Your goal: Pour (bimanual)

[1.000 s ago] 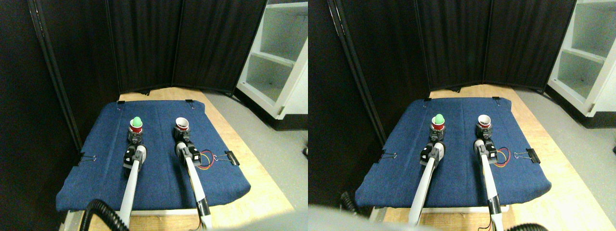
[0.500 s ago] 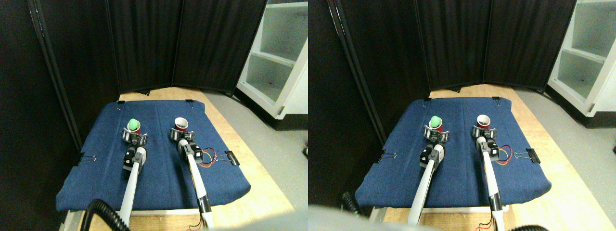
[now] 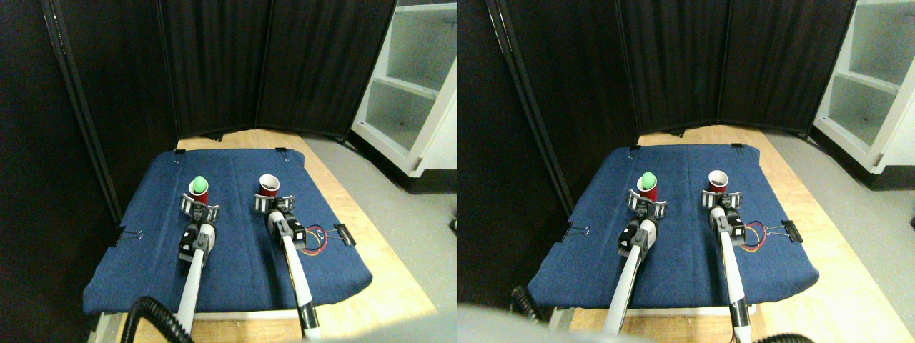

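Cups here look light and thin-walled (easy to crush), so I'd take each low on its wall. Left of frame centre, my left pincer (image 3: 199,209) gapes below the ball-topped cup (image 3: 199,190); my right pincer (image 3: 274,203) gapes below the empty cup (image 3: 268,185).
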Available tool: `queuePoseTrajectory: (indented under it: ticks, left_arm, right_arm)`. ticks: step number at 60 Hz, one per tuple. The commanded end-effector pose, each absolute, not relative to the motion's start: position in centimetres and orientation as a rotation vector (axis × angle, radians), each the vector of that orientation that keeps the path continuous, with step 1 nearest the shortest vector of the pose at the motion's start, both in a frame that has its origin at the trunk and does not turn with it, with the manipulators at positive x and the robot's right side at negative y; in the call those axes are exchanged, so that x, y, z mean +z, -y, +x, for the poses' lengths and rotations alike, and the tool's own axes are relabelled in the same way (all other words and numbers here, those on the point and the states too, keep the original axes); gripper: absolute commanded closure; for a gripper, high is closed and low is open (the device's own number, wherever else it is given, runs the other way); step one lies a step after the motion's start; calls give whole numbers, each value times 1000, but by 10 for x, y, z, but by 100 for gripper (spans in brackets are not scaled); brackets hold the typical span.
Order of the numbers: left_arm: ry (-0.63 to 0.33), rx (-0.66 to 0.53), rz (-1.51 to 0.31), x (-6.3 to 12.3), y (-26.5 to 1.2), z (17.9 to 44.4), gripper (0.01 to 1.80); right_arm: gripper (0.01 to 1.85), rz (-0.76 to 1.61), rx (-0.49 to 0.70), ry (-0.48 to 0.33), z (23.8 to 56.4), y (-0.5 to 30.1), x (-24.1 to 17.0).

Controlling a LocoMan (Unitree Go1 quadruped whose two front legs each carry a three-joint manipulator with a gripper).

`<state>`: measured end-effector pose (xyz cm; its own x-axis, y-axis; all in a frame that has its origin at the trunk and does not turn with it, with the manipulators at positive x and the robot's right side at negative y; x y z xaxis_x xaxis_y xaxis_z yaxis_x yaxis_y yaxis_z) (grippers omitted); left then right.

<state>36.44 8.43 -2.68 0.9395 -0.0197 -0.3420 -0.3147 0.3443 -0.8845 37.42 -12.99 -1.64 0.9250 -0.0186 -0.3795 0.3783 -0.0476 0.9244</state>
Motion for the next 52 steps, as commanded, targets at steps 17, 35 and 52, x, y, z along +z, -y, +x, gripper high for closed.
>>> queuePoseTrajectory:
  ticks: [17, 35, 52]
  left_arm:
    - [-288, 67, -939, 9, -98, 345, 39]
    - [-226, -240, -378, 51, -109, 332, 4]
    - [178, -582, 145, 83, -90, 312, 28]
  right_arm:
    - [47, 1599, -214, -242, 365, 130, 10]
    - [57, 1522, -107, -159, 351, 130, 29]
    - [56, 1531, -53, -147, 340, 125, 45]
